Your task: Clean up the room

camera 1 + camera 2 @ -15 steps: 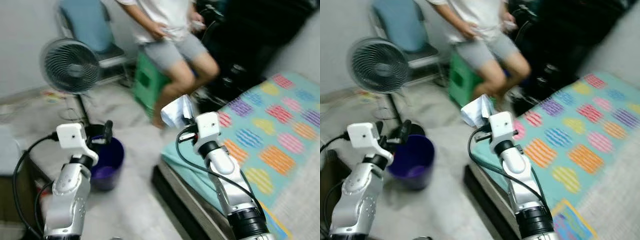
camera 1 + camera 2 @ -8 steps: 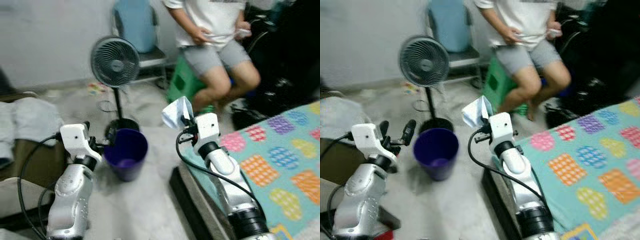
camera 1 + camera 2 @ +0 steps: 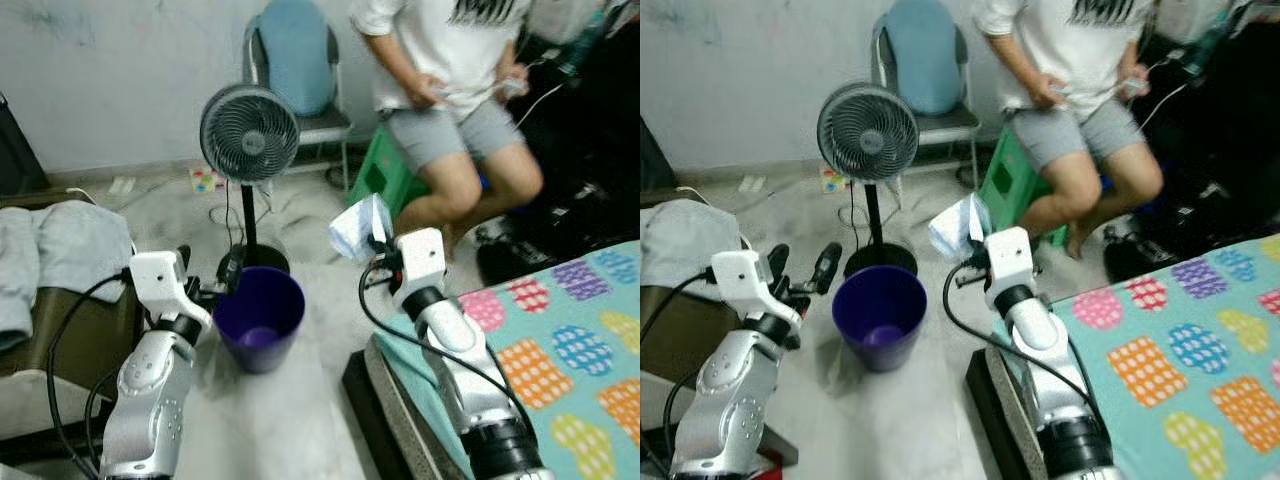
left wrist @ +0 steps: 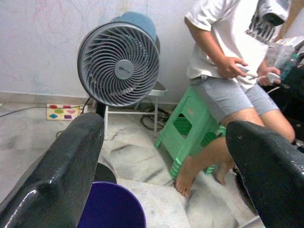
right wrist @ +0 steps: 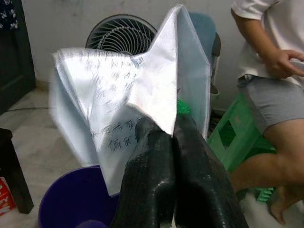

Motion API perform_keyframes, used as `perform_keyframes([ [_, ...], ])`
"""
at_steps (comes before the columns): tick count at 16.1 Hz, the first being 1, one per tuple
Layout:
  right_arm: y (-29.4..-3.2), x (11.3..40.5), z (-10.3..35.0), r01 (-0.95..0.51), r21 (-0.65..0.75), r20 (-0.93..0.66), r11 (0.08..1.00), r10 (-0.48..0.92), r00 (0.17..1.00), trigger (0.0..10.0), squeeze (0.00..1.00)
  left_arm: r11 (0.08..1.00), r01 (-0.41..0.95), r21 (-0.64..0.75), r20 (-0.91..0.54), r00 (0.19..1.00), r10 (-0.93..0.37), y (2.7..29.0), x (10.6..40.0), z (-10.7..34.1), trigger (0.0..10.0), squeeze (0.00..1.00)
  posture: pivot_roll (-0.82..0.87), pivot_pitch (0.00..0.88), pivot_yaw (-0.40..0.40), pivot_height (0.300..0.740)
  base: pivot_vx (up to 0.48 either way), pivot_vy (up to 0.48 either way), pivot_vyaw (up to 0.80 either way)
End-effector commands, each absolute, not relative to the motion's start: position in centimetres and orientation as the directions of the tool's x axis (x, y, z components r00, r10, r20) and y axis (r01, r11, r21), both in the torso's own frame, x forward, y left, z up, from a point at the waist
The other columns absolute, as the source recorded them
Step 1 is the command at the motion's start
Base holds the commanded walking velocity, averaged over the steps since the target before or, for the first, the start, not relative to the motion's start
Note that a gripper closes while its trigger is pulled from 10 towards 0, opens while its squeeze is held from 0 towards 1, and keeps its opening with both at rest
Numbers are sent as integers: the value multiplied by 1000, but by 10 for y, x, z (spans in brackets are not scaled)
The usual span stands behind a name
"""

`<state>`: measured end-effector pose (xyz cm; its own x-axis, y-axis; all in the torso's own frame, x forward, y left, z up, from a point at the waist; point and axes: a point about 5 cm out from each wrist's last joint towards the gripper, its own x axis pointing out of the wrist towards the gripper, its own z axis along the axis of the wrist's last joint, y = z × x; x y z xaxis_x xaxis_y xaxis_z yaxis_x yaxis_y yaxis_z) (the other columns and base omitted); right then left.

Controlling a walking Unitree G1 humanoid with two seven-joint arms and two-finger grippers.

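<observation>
**Nearly at the bin: paper in hand, drop not yet made**

Right now the right gripper (image 5: 166,142) has its jaws clamped together on a crumpled sheet of white paper with handwriting on it, held up in the air just beside the purple bin (image 3: 879,314) and a little above its rim. The paper is not yet over the opening; it hangs between the bin and the corner of the bed (image 3: 560,350) with its patterned cover. The left gripper (image 3: 800,268) hovers on the other side of the bin with its jaws wide apart and nothing between them.

Judging by this, the pickup is done and the carry is close to finished. What is left for this piece is to bring it over the bin's mouth and let go. The bin looks almost empty inside. A standing fan (image 3: 249,134) is just behind the bin, and a person (image 3: 450,90) sits on a green stool (image 3: 385,180) beyond it. A small coloured scrap (image 3: 204,180) lies on the floor near the wall, possibly more to collect.
</observation>
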<state>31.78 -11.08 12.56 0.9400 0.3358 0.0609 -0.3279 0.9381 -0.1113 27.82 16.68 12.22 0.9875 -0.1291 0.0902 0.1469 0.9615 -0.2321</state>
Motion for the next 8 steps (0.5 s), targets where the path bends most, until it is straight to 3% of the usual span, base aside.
perform_keyframes([
  [1,-113,319,127,-323,-120,67,939,333,941,10000,0,958,173,-229,100,983,-153,163,278,125,10000,0,-2,25,-91,740,409,0,0],
  [5,-112,319,128,-328,-125,70,936,338,938,10000,0,958,169,-230,98,984,-150,164,279,125,10000,0,-3,31,-92,740,398,0,0],
  [6,-112,319,128,-328,-124,70,936,338,939,10000,0,962,156,-224,83,987,-140,165,279,124,10000,0,-4,35,-92,740,274,0,488],
  [8,-112,320,128,-326,-122,70,937,336,939,10000,0,966,135,-220,76,990,-121,166,280,123,10000,0,-3,36,-91,740,0,0,456],
])
